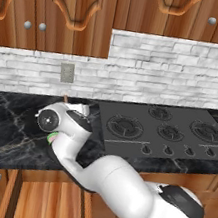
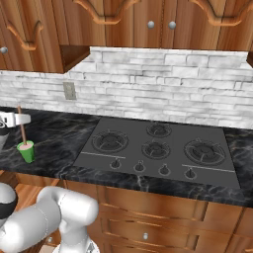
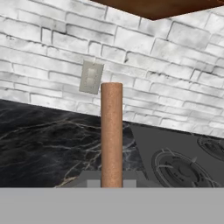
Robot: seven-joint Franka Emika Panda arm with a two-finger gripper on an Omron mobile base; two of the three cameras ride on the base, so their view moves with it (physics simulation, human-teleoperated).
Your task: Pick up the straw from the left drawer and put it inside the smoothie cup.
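Note:
The straw (image 2: 21, 126) is a thin tan stick standing nearly upright, and my gripper (image 2: 16, 118) is shut on its upper part at the far left. Its lower end reaches down into the pink top of the small green smoothie cup (image 2: 26, 151), which stands on the black counter left of the stove. From the left base view, the straw's tip (image 1: 65, 98) pokes up behind my hand and gripper (image 1: 76, 109), and a sliver of the cup (image 1: 51, 137) peeks out under the wrist. In the hand view the straw (image 3: 111, 133) rises between my fingertips (image 3: 92, 180). The left drawer is open below the counter.
A black gas stove (image 2: 158, 148) with several burners and front knobs lies to the right of the cup. A white brick wall with an outlet (image 2: 69, 90) stands behind, and wooden upper cabinets (image 2: 44, 29) hang overhead. My own arm (image 1: 113, 183) covers the counter's front edge.

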